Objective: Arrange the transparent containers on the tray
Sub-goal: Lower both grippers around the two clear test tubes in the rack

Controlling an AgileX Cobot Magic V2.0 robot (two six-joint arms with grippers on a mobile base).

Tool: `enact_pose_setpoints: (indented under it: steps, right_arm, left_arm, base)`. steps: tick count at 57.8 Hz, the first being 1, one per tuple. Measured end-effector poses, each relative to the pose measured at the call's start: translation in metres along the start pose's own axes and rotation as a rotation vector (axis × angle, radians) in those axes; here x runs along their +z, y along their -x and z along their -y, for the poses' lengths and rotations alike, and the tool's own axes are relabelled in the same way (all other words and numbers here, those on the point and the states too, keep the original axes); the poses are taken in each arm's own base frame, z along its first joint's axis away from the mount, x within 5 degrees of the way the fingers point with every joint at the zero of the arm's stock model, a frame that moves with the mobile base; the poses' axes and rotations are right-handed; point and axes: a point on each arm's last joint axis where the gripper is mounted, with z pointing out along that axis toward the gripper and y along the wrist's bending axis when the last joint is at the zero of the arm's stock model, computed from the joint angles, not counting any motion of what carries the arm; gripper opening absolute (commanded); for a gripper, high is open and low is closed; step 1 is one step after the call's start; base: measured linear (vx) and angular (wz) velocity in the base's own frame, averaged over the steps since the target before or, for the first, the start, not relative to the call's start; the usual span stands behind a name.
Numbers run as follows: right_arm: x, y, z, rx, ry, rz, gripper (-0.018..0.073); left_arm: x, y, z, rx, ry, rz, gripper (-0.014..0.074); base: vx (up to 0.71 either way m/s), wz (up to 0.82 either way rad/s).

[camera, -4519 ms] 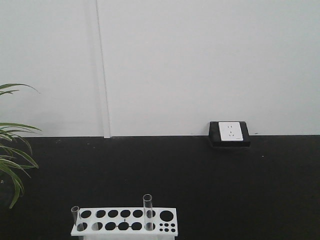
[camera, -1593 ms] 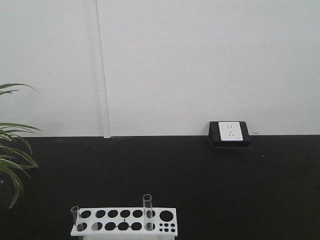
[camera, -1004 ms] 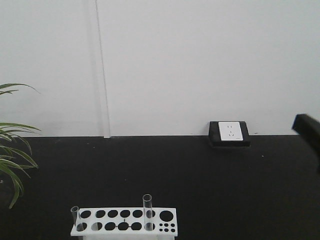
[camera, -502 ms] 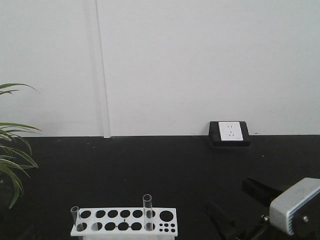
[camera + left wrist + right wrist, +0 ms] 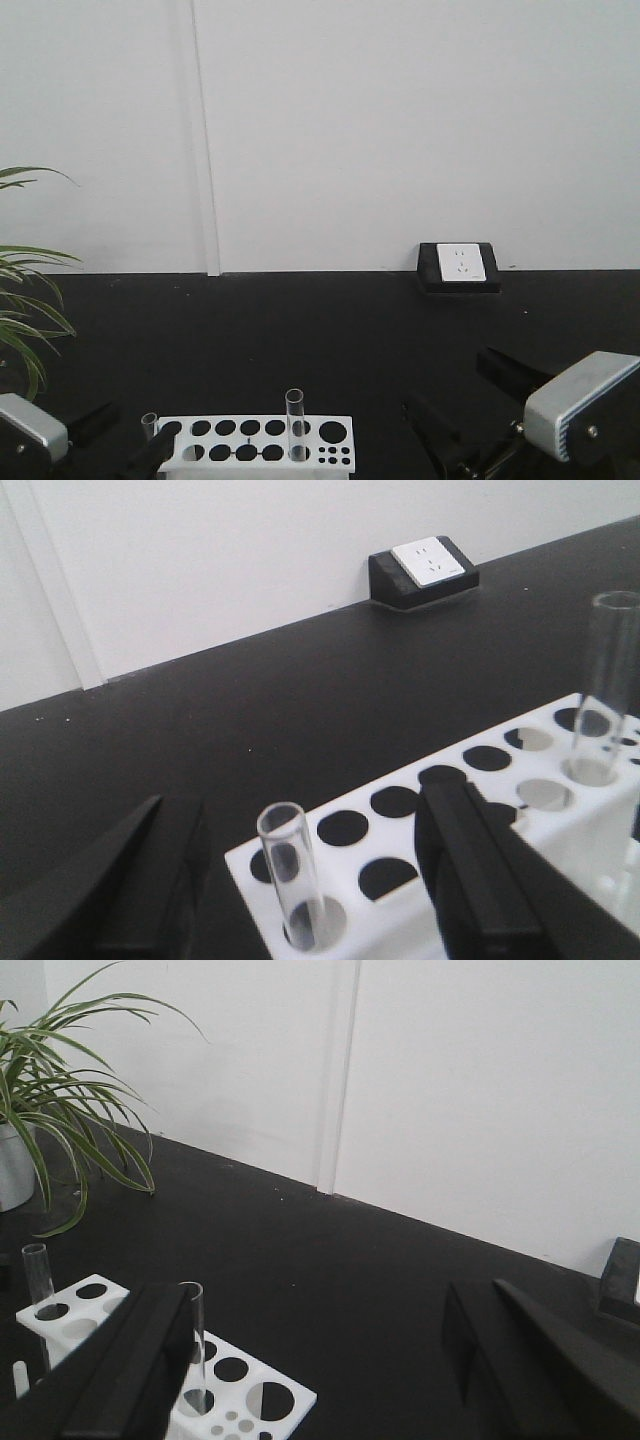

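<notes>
Test tubes, qty 2, stand upright in white rack (image 5: 312, 440) on black tabletop (image 5: 300, 340). Left-end tube (image 5: 150, 425): corner hole, row nearer robot. Second tube (image 5: 294, 420): same row, toward rack's right end. L gripper (image 5: 300, 805): fingers apart, low at rack's left end. In wrist view the left-end tube shows between them, no contact seen. R gripper (image 5: 465, 395): fingers apart, holding nothing, right of rack, not touching it. Socket block (image 5: 459, 266) sits at rear wall, plant (image 5: 25, 320) far left.

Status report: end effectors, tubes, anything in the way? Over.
Left end effector open, right end effector open. Two tubes upright in rack. Rack is the tray; nothing blocking.
</notes>
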Motion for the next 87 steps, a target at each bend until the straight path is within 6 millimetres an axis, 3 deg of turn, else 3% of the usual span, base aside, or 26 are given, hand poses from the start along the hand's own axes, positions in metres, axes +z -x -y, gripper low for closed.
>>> enact_pose_setpoints:
  steps: [15, 28, 36, 51, 67, 75, 87]
  right_arm:
    - [0.000, 0.000, 0.000, -0.001, 0.000, 0.000, 0.0560]
    - [0.000, 0.000, 0.000, -0.001, 0.000, 0.000, 0.0560]
    - [0.000, 0.000, 0.000, -0.001, 0.000, 0.000, 0.0558]
    - [0.000, 0.000, 0.000, -0.001, 0.000, 0.000, 0.0557]
    - [0.000, 0.000, 0.000, -0.002, 0.000, 0.000, 0.0557]
    - [0.000, 0.000, 0.000, -0.002, -0.001, 0.003, 0.0557]
    - [0.000, 0.003, 0.001, -0.002, -0.007, 0.037, 0.0557]
  left_arm:
    - [0.029, -0.010, -0.005, -0.010, -0.007, -0.017, 0.0542]
    - [0.039, -0.027, -0.008, -0.072, 0.019, -0.033, 0.0516]
    - [0.040, -0.031, -0.007, -0.072, 0.007, -0.037, 0.0392]
    - [0.040, -0.028, -0.006, -0.070, -0.003, -0.010, -0.0001]
    - [0.040, -0.026, -0.006, -0.070, -0.004, 0.003, -0.0008]
    - [0.035, -0.011, -0.006, -0.057, 0.001, 0.034, -0.0008]
    - [0.012, 0.042, -0.006, -0.006, 0.016, 0.162, -0.0006]
  base:
    - [0.00, 0.00]
    - [0.00, 0.00]
    - [0.00, 0.00]
    - [0.00, 0.00]
    - [0.00, 0.00]
    - [0.00, 0.00]
    - [0.00, 0.00]
